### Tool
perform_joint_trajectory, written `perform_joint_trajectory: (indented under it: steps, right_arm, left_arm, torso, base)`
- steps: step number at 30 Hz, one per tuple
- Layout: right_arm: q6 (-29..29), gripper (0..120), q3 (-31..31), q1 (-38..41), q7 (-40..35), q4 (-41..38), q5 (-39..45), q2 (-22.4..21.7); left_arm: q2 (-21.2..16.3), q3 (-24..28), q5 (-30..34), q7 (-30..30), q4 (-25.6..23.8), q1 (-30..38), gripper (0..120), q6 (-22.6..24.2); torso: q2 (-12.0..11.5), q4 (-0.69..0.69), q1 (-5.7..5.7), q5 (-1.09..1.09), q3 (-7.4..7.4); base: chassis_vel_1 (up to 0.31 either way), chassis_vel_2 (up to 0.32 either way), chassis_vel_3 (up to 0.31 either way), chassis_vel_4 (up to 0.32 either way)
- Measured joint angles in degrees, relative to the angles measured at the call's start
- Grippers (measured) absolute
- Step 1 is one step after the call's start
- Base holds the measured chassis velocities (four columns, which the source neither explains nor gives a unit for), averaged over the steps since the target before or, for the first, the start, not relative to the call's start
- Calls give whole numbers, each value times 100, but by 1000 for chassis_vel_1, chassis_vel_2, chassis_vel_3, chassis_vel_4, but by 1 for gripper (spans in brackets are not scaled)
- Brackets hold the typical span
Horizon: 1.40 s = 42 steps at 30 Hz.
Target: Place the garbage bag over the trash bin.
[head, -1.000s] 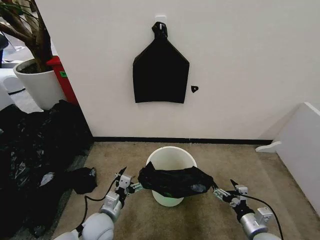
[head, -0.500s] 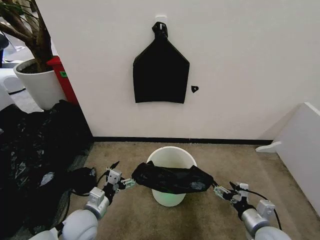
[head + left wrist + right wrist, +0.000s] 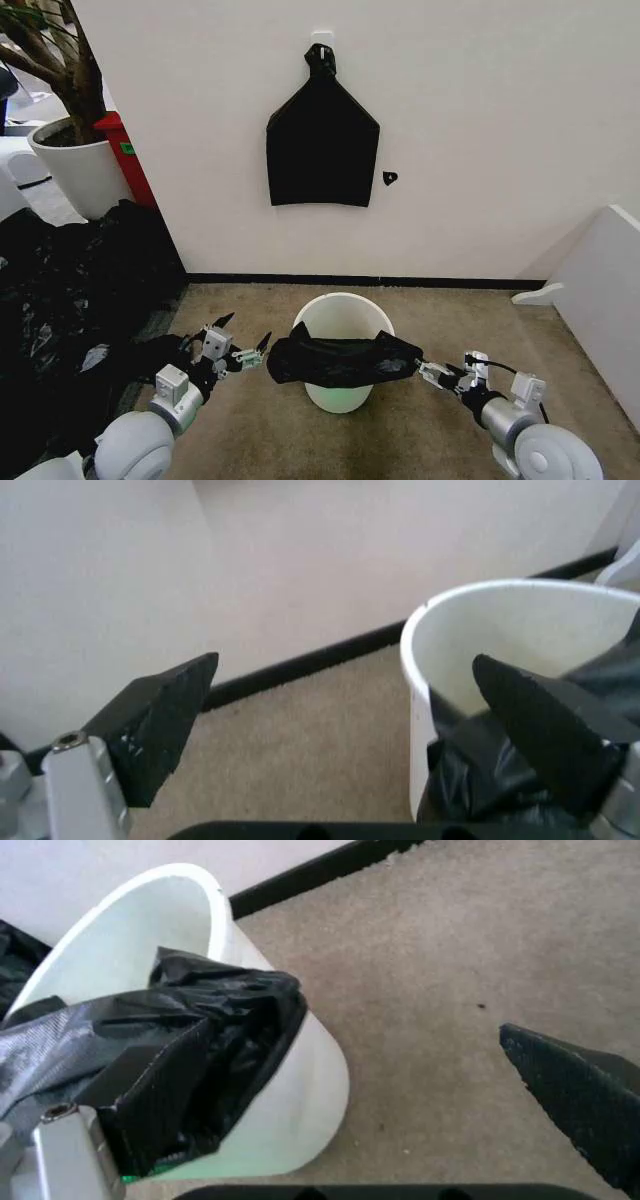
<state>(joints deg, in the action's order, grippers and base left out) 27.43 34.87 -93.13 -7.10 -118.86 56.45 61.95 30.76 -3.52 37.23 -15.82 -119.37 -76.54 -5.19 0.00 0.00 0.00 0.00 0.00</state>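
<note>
While the garbage bag lies bunched across the near rim of the trash bin, touching it but not yet stretched around the mouth, the step in hand looks like drawing the left gripper away from the bag. To the bin's left the left gripper hangs with its fingers spread apart on nothing, and to the bin's right the right gripper is also spread, one finger against the bag's edge. Inside the bin only white wall shows, so next the far edge probably needs pulling over the rim.
</note>
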Motion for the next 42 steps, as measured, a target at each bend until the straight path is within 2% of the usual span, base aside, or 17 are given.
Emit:
perform_joint_trajectory:
  steps: [6, 12, 15, 17, 19, 22, 24, 26, 29, 31, 32, 35, 37, 39, 41, 42]
  right_arm:
    - [-67, 100, 62, -313, 9, -214, -89, -10]
    - [-331, 100, 232, -621, 25, -608, -286, 28]
    - [-394, 100, 478, -658, -9, -1082, -350, -23]
    - [-193, 100, 539, -157, -459, -1348, -194, -208]
    - [-165, 100, 512, 7, -595, -1372, -155, -270]
    - [-41, 100, 364, 701, -902, -1324, -84, -580]
    - [198, 100, 350, 964, -904, -1214, -80, -730]
    - [252, 100, 351, 1007, -912, -1191, -79, -753]
    - [692, 100, 325, 1328, -946, -925, -43, -898]
    - [895, 100, 218, 1595, -889, -700, -2, -988]
    - [1083, 100, 123, 1840, -616, -482, 49, -1138]
    - [1119, 100, 89, 1970, -187, -323, 30, -1292]
    - [924, 100, 55, 2010, 352, -151, -96, -1448]
    - [642, 100, 12, 2031, 870, 42, -322, -1593]
    - [617, 100, -6, 2053, 979, 92, -365, -1633]
    - [589, 100, -44, 2105, 1121, 161, -404, -1695]
  left_arm:
    - [58, 8, 87, -93, -85, 111, 100, 28]
    - [56, -93, 297, -253, -355, 54, 100, 121]
    - [12, -237, 591, -502, -659, -5, 100, 296]
    - [-40, -620, 977, -770, -897, 15, 100, 552]
    - [-70, -741, 1043, -800, -944, 15, 100, 608]
    - [-265, -1309, 1329, -926, -1135, -10, 100, 963]
    - [-410, -1515, 1508, -929, -1205, 28, 100, 1242]
    - [-430, -1530, 1524, -927, -1211, 37, 100, 1279]
    - [-579, -1721, 1581, -801, -1283, -13, 100, 1669]
    - [-637, -1917, 1579, -770, -1353, -241, 100, 1754]
    - [-655, -2211, 1571, -754, -1436, -572, 100, 1839]
    - [-641, -2569, 1535, -724, -1466, -947, 100, 1856]
    - [-588, -3035, 1526, -637, -1498, -1395, 100, 1856]
    - [-463, -3785, 1484, -500, -1544, -2048, 100, 1851]
    - [-400, -3979, 1449, -453, -1557, -2234, 100, 1849]
    - [-276, -4243, 1372, -389, -1585, -2487, 100, 1831]
  torso:
    - [0, 0, 0, 0, 0]
    - [0, -1, 0, 0, 0]
    - [0, -2, 0, 0, 0]
    - [0, -2, 0, -1, 0]
    - [0, -1, 0, -1, 0]
    - [0, 3, 0, 0, 1]
    - [0, 3, 0, 1, 1]
    - [0, 3, 0, 1, 1]
    - [0, -5, 0, 0, 1]
    - [0, -2, 0, 1, 1]
    - [0, 1, 0, 2, 1]
    - [0, 2, 0, 0, 1]
    - [0, 2, 0, 0, 1]
    - [0, -1, 0, 2, 0]
    - [0, -2, 0, 2, 0]
    - [0, -1, 0, 2, 0]
  base:
    - [0, 0, 0, 0]
    - [0, 0, 0, 0]
    - [0, 0, 0, 0]
    - [0, 0, 0, 0]
    - [0, 0, 0, 0]
    - [0, 0, 0, 0]
    - [0, 0, 0, 0]
    - [0, 0, 0, 0]
    - [0, 0, 0, 0]
    - [0, 0, 0, 0]
    - [0, 0, 0, 0]
    - [0, 0, 0, 0]
    - [0, 0, 0, 0]
    - [0, 0, 0, 0]
    - [0, 0, 0, 0]
    - [0, 0, 0, 0]
